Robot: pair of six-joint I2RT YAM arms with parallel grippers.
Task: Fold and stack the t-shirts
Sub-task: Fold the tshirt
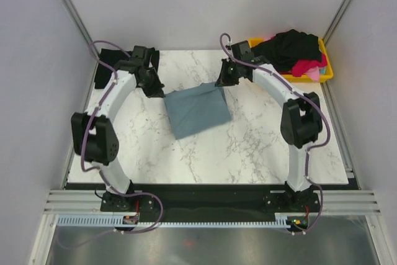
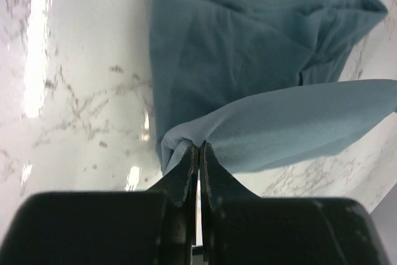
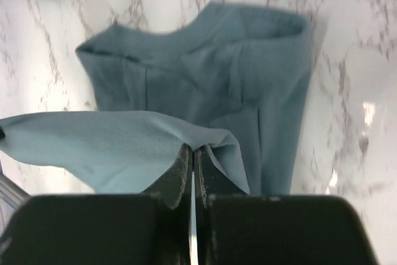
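A slate blue-grey t-shirt (image 1: pixel 197 111) lies partly folded on the middle of the marble table. My left gripper (image 1: pixel 159 90) is shut on its far left corner, and the pinched cloth shows lifted in the left wrist view (image 2: pixel 260 122). My right gripper (image 1: pixel 221 82) is shut on its far right corner, also lifted in the right wrist view (image 3: pixel 111 141). The far edge hangs taut between the two grippers above the rest of the shirt. A black t-shirt (image 1: pixel 291 48) and a pink-red one (image 1: pixel 305 66) are heaped in the yellow bin (image 1: pixel 327 69).
The yellow bin stands at the table's far right corner. A dark object (image 1: pixel 107 57) lies at the far left corner behind the left arm. Grey walls close in on three sides. Bare marble (image 1: pixel 248 153) lies near the shirt's front.
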